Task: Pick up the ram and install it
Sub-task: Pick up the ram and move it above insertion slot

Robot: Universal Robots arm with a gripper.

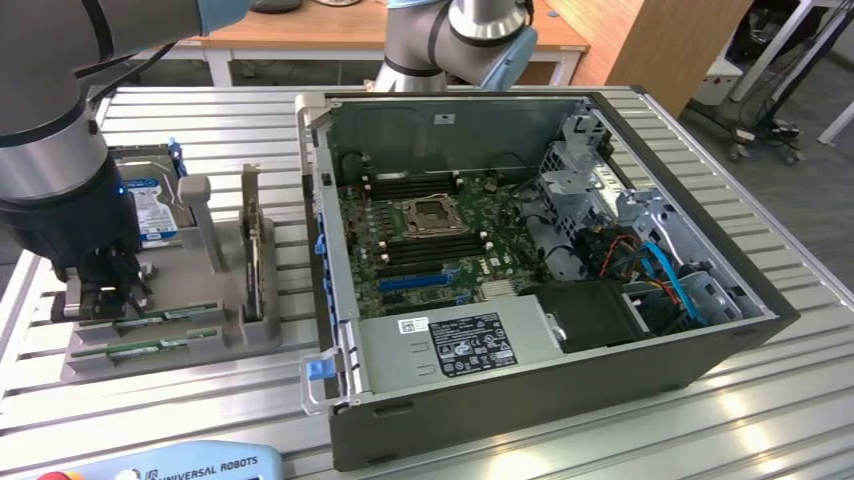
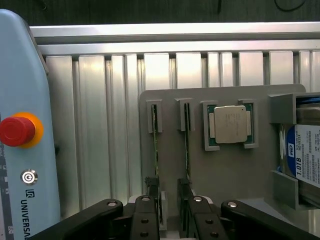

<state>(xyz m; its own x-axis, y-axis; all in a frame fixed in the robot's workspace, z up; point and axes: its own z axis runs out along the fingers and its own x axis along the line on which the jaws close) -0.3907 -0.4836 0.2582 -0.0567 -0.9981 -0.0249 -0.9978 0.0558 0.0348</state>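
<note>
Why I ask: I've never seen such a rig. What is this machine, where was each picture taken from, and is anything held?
It is a robot arm ending in a gripper, a two-fingered clamp. One picture comes from a camera standing off the arm, the other from a camera on its wrist, looking past the fingers. On the slatted metal table sit an open computer case and a grey holder. The holder carries two thin green ram sticks on edge, a square silver processor chip and a hard drive. The gripper is open, low over the sticks' ends, gripping nothing.
</note>
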